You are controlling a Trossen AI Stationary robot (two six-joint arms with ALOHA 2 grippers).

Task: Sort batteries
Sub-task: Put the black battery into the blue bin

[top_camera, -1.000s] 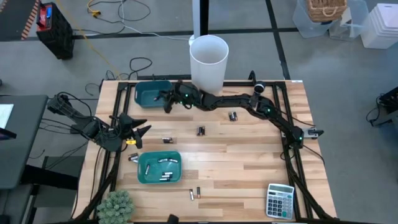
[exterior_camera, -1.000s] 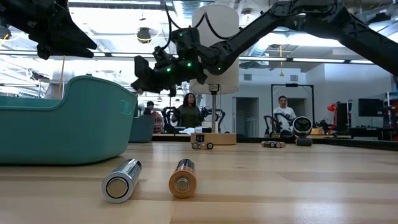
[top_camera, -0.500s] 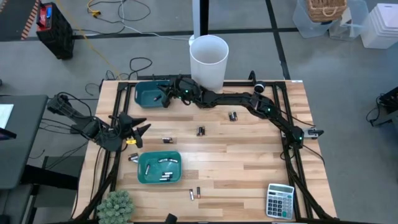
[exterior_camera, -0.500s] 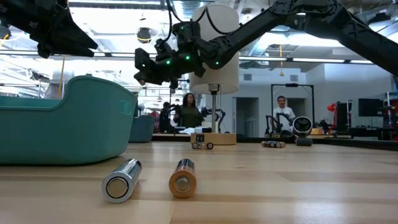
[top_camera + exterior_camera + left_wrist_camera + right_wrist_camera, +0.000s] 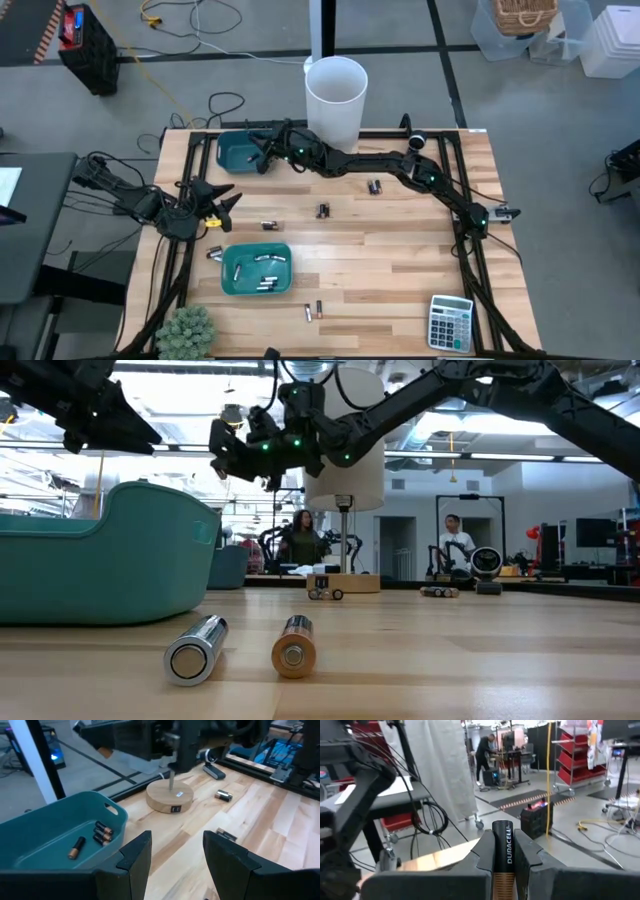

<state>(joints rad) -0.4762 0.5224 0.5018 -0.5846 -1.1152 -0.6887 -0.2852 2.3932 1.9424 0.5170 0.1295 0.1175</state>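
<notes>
Duracell battery (image 5: 502,851): clamped upright between the right gripper (image 5: 268,150) fingers, above the far teal bin (image 5: 236,152). Loose batteries (image 5: 322,210) lie mid-counter (image 5: 400,260). Left gripper (image 5: 222,196): fingers apart, empty, near the counter's left edge.

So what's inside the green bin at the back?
The back bin holds four dark batteries with copper ends, three side by side and one apart. Its near wall hides part of the floor, and from above the right gripper, shut on a battery, covers some.
</notes>
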